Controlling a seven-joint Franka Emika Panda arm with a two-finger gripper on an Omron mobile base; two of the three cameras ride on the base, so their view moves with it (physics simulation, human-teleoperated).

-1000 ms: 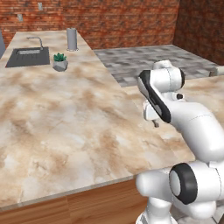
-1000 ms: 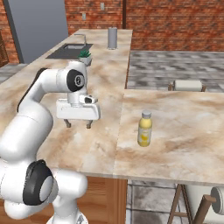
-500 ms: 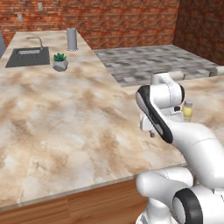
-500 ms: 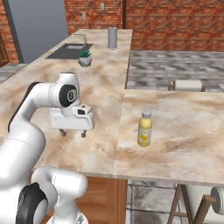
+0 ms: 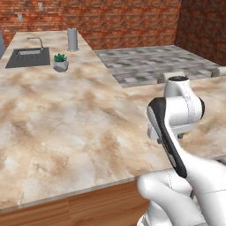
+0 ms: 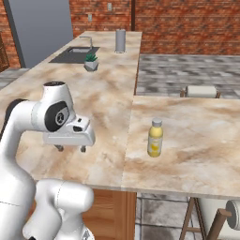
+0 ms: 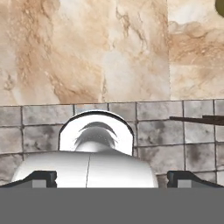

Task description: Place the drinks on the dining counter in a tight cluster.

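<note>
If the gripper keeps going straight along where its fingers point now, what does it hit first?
The open gripper points down and back toward the robot's base, so it would likely meet the robot's own arm or base first. The yellow juice bottle stands well off to its side, out of that line.

You're looking at a polished, beige-brown marbled stone surface (image 6: 187, 122) on a wood base (image 5: 97, 205). The juice bottle (image 6: 155, 138) reads as smooth yellow plastic with a pale cap. Behind it all, rough red brick wall (image 6: 187, 18), grey stone floor tiles (image 6: 187, 75), a matt grey sink (image 5: 26, 57).
</note>
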